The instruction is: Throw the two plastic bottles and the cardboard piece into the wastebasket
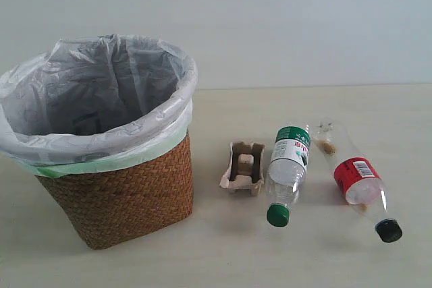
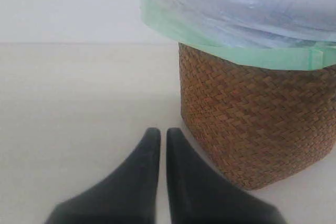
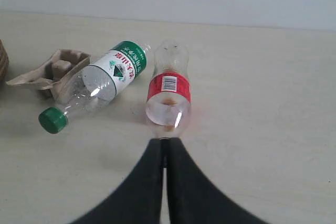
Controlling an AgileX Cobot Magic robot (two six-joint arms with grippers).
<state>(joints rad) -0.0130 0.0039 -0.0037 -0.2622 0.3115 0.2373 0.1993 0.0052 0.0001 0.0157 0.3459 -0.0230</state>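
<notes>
The wicker wastebasket (image 1: 121, 193) with its plastic liner stands at the left of the table. To its right lie the beige cardboard piece (image 1: 243, 166), the green-label bottle (image 1: 289, 166) and the red-label bottle (image 1: 354, 177), both on their sides with caps toward the front. Neither gripper shows in the exterior view. My left gripper (image 2: 163, 132) is shut and empty, well above the table beside the wastebasket (image 2: 252, 124). My right gripper (image 3: 165, 142) is shut and empty, its tips in line with the red-label bottle (image 3: 168, 90) and hiding its cap. The green-label bottle (image 3: 105, 85) and cardboard piece (image 3: 50, 72) lie beside it.
A pale wooden table (image 1: 270, 254) carries everything, with a plain light wall behind. Bare tabletop stretches to the right of the red-label bottle and in front of the bottles.
</notes>
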